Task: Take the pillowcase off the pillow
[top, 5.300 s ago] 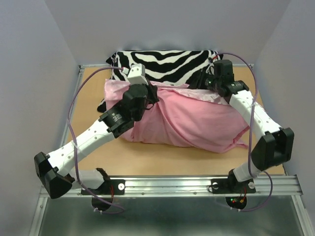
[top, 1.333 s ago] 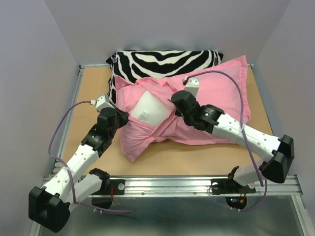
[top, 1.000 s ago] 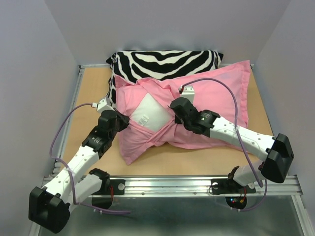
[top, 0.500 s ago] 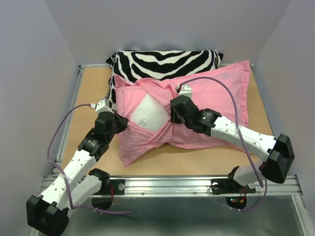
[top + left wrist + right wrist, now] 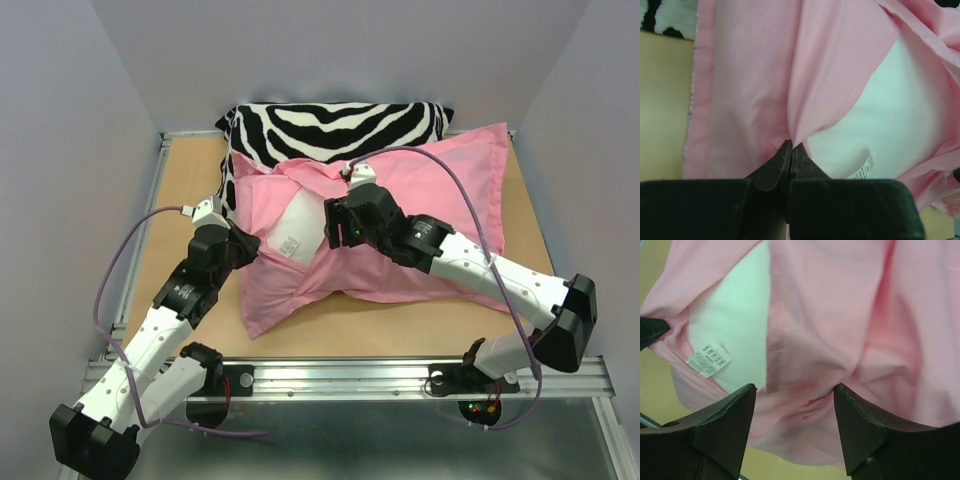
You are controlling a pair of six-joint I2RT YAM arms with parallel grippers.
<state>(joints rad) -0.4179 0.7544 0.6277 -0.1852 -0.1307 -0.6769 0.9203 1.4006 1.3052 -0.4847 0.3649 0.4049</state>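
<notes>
In the top external view, the pink pillowcase (image 5: 420, 200) is seen spread across the middle of the frame on the wooden table (image 5: 180, 185). Its upper edge is met by a zebra-striped cushion (image 5: 330, 125) at the top. A patch of the white pillow (image 5: 298, 222) is exposed through the opening, left of centre. The left gripper (image 5: 250, 248) is placed at the left edge of that opening, the right gripper (image 5: 333, 225) at its right edge.

In the left wrist view, the 2 fingers are pressed together at lower centre, and a fold of the pillowcase hem is clamped between their tips. The right half is filled by the pillow, its tag (image 5: 865, 166) shown at lower right. The cushion is glimpsed in the upper left corner.

In the right wrist view, the 2 fingers are held apart along the bottom, with pink fabric seen between them and nothing gripped. The pillow and tag are shown at upper left.
</notes>
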